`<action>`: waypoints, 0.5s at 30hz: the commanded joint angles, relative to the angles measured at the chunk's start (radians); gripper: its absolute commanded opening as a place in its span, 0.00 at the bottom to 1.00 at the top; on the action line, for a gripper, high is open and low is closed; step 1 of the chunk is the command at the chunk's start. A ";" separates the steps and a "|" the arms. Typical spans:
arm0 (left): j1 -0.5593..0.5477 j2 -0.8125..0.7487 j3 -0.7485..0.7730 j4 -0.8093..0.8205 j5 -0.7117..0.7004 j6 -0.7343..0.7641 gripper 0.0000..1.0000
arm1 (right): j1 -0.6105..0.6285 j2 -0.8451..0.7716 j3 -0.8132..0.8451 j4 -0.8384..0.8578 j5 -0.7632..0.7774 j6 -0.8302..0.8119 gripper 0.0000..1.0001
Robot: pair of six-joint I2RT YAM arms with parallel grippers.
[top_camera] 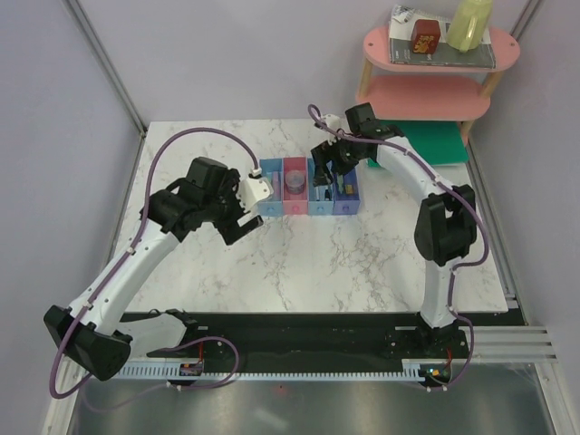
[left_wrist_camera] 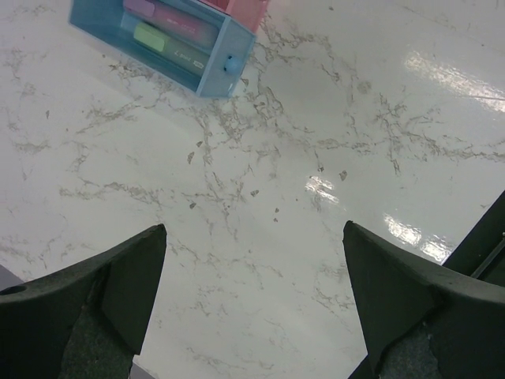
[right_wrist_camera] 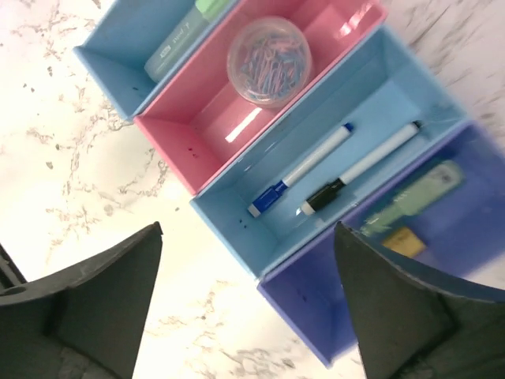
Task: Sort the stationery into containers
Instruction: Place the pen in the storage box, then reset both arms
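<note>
The four joined bins stand at mid-table: light blue (top_camera: 270, 207), pink (top_camera: 294, 207), light blue (top_camera: 320, 208), purple (top_camera: 347, 207). In the right wrist view the first blue bin (right_wrist_camera: 118, 71) holds a pale green stick (right_wrist_camera: 177, 43). The pink bin (right_wrist_camera: 181, 150) holds a round cup of paper clips (right_wrist_camera: 268, 61). The second blue bin (right_wrist_camera: 237, 225) holds a blue-capped pen (right_wrist_camera: 300, 170) and a black-capped pen (right_wrist_camera: 359, 170). The purple bin (right_wrist_camera: 316, 316) holds a pale green stick (right_wrist_camera: 414, 197). My right gripper (right_wrist_camera: 248, 229) hovers open and empty over the bins. My left gripper (left_wrist_camera: 254, 229) is open and empty over bare marble, near the blue bin (left_wrist_camera: 225, 59) with a pink stick (left_wrist_camera: 177, 24).
A pink round tiered shelf (top_camera: 435, 68) stands at the back right with a red box (top_camera: 424, 36) and a yellow bottle (top_camera: 469, 23) on top. A flat green board (top_camera: 435, 140) lies below it. A small yellowish item (right_wrist_camera: 404, 241) lies in the purple bin.
</note>
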 commanded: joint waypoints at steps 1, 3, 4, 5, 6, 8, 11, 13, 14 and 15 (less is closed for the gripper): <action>0.005 0.004 0.107 0.019 0.019 -0.068 1.00 | 0.000 -0.194 0.043 -0.053 0.065 -0.141 0.98; 0.006 0.007 0.143 0.019 0.027 -0.120 1.00 | 0.000 -0.276 0.025 -0.099 0.094 -0.194 0.98; 0.012 0.009 0.176 0.019 0.041 -0.138 1.00 | 0.000 -0.334 0.006 -0.115 0.121 -0.211 0.98; 0.015 0.009 0.191 0.021 0.044 -0.172 1.00 | 0.000 -0.364 -0.009 -0.148 0.141 -0.225 0.98; 0.019 0.009 0.205 0.022 0.050 -0.187 1.00 | 0.000 -0.397 -0.029 -0.165 0.158 -0.260 0.98; 0.043 0.010 0.240 0.019 0.053 -0.224 1.00 | 0.000 -0.502 -0.095 -0.199 0.220 -0.289 0.98; 0.132 -0.014 0.248 0.013 0.116 -0.240 1.00 | -0.008 -0.644 -0.193 -0.261 0.322 -0.314 0.98; 0.246 -0.031 0.224 0.013 0.203 -0.232 1.00 | -0.046 -0.743 -0.245 -0.317 0.341 -0.346 0.98; 0.287 -0.043 0.213 0.015 0.231 -0.227 1.00 | -0.072 -0.777 -0.259 -0.330 0.344 -0.354 0.98; 0.333 -0.063 0.199 0.013 0.260 -0.217 1.00 | -0.147 -0.808 -0.271 -0.353 0.330 -0.368 0.98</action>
